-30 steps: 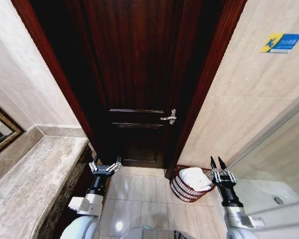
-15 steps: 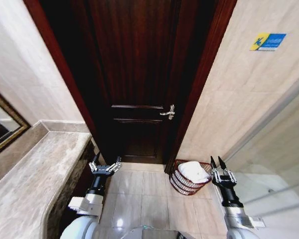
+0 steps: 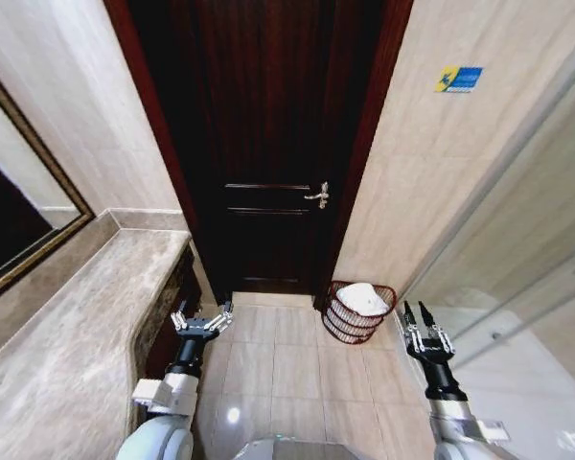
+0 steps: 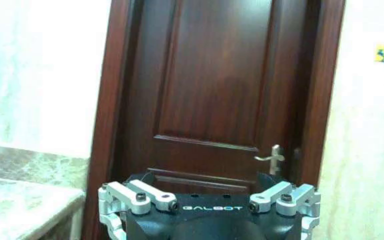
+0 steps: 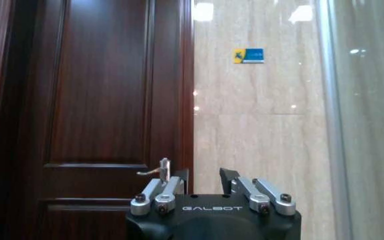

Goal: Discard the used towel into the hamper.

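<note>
Above the tiled floor (image 3: pixel 287 364), both arms are held low and forward with nothing in their fingers: the left gripper (image 3: pixel 202 319) spread wide beside the marble counter (image 3: pixel 86 335), the right gripper (image 3: pixel 420 317) narrower, its tips upright by the glass panel (image 3: pixel 527 287). Between them and farther off, the hamper (image 3: pixel 356 311) stands against the wall beside the dark wooden door (image 3: pixel 268 144), a white towel (image 3: pixel 364 299) lying inside it.
</note>
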Motion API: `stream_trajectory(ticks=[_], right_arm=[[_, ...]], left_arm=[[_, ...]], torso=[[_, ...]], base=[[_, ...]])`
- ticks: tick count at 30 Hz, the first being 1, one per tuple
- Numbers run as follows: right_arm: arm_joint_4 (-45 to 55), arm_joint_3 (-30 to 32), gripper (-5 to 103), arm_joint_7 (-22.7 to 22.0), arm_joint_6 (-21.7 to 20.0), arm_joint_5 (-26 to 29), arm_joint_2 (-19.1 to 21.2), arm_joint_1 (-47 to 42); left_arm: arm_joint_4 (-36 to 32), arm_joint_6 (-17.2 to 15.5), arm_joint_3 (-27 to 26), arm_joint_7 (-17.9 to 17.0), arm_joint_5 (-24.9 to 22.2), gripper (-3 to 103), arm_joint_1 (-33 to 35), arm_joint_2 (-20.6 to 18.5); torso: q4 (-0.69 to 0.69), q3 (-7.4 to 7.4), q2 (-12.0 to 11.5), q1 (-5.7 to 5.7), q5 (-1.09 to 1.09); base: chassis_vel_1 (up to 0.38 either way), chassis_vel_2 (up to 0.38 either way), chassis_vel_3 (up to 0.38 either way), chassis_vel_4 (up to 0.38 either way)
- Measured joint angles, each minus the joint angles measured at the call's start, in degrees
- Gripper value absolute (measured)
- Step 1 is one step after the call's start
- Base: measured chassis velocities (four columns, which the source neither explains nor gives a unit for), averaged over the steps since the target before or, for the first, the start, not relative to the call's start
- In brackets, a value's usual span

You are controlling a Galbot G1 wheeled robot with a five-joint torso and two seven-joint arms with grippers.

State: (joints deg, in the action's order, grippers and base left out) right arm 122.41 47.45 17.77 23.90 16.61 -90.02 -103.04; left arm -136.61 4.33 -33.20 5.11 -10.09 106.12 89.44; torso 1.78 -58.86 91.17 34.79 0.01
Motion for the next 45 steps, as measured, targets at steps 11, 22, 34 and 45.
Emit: stream_trajectory(ticks=[11,22,34,45], right_arm=[[0.0,0.0,32,1.8,0.2,1.0,-0.2,0.1],[-0.5,-0.1,32,2.0,0.6,1.0,-0.1,0.3],[-1.4,0.4,32,3.3,1.7,1.0,0.0,0.8],[-1.2,-0.7,32,1.4,2.5,1.4,0.3,1.7]], left_arm=[[0.0,0.0,0.0,0.0,0.0,100,0.0,0.0],[0.0,0.0,0.0,0.0,0.0,100,0.0,0.0],[0.0,0.0,0.0,0.0,0.0,100,0.0,0.0],[0.0,0.0,0.0,0.0,0.0,100,0.0,0.0]], torso=[[0.03,-0.02,-0.1,0.10,-0.02],[0.02,0.02,-0.1,0.03,0.01],[0.01,0.01,-0.1,0.06,-0.01],[0.02,0.03,-0.1,0.05,-0.02]], base=[[-0.075,0.000,0.065,-0.017],[-0.119,-0.167,0.122,0.148],[-0.108,-0.118,0.131,0.071],[0.079,-0.006,-0.061,0.023]])
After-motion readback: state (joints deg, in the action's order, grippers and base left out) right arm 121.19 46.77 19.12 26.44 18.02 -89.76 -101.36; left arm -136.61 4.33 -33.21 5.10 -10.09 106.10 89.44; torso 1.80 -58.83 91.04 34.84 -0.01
